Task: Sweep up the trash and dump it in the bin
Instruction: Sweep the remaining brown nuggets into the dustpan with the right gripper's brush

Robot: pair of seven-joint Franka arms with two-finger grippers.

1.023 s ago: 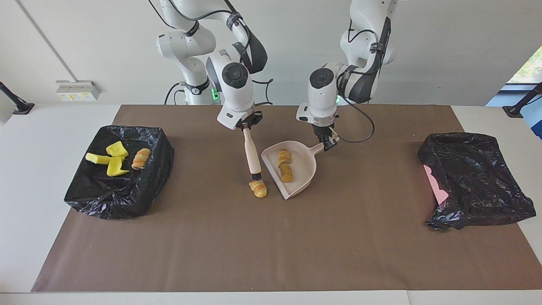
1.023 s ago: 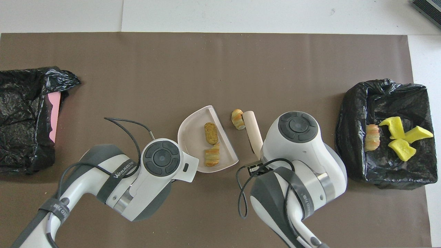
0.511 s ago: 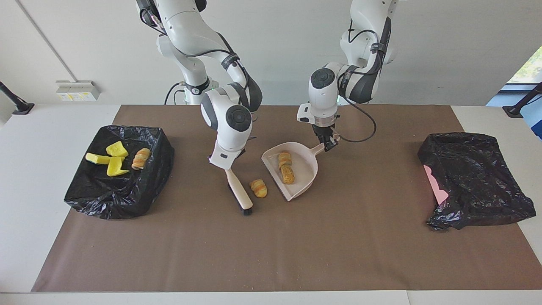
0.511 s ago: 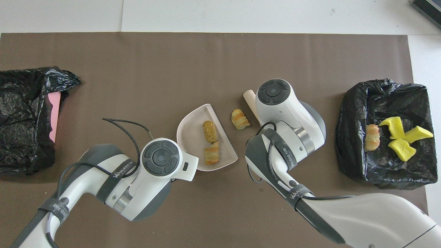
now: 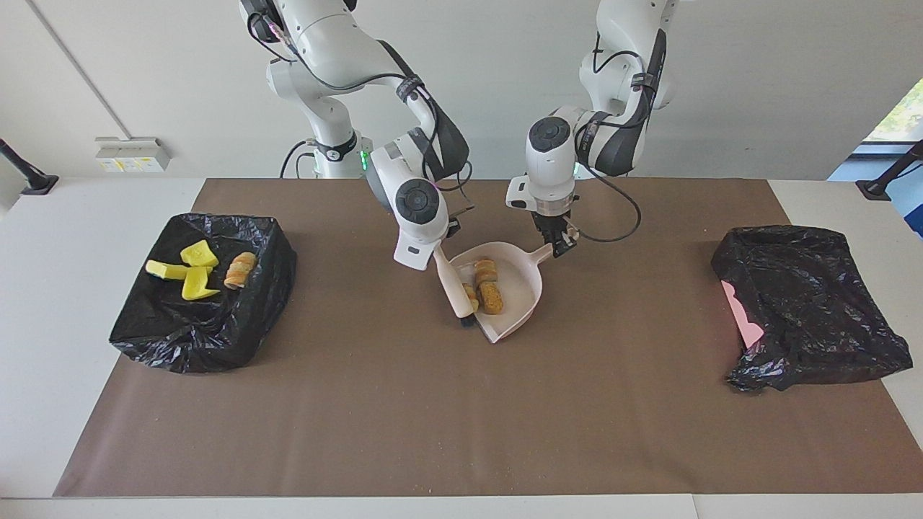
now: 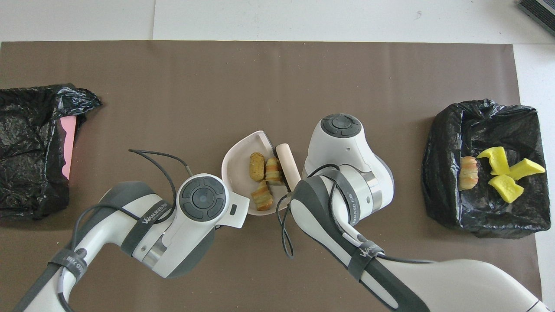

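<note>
brush [image 5: 454,285] at dustpan [image 5: 520,282] mouth, three scraps [image 6: 262,174] inside

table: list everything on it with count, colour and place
dustpan: 1, pale pink, mid-mat
brush: 1, pale handle, dark bristles, at the dustpan's mouth
scraps in dustpan: 3, two orange-striped, one brown
lined bin: 1, black, right arm's end
scraps in bin: 4, three yellow, one orange-striped
black bag: 1, over something pink, left arm's end
mat: 1, brown, over the white table
left gripper: holds the dustpan's handle
right gripper: holds the brush
</note>
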